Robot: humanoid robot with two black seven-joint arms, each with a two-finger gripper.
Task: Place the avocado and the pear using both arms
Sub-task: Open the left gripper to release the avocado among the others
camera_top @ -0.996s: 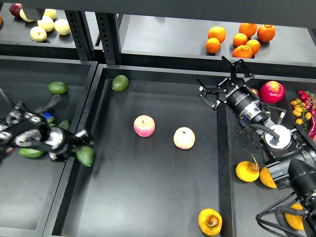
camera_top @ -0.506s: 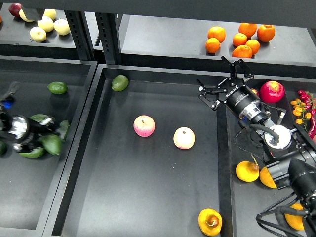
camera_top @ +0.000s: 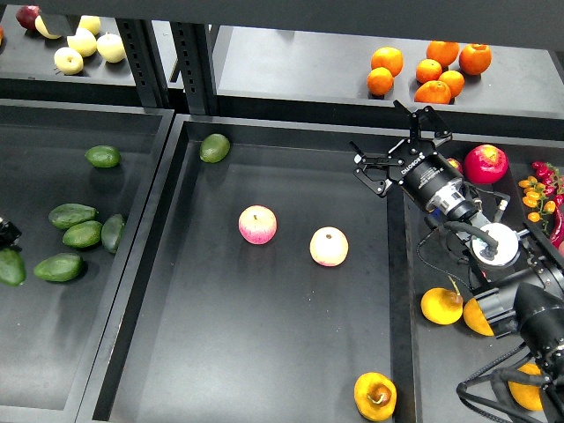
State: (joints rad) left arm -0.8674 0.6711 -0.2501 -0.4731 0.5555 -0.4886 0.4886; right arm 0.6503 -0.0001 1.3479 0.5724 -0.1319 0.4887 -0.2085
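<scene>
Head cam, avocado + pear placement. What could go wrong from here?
1. The left end effector is barely in frame at the left edge, with a dark avocado beside it. Whether it has a grip cannot be checked, so a drop could go unnoticed.
2. The right end effector is open and empty, above the tray wall. The pear lies far from it near the bottom edge, so reaching back along its own arm may snag the cables.
</scene>
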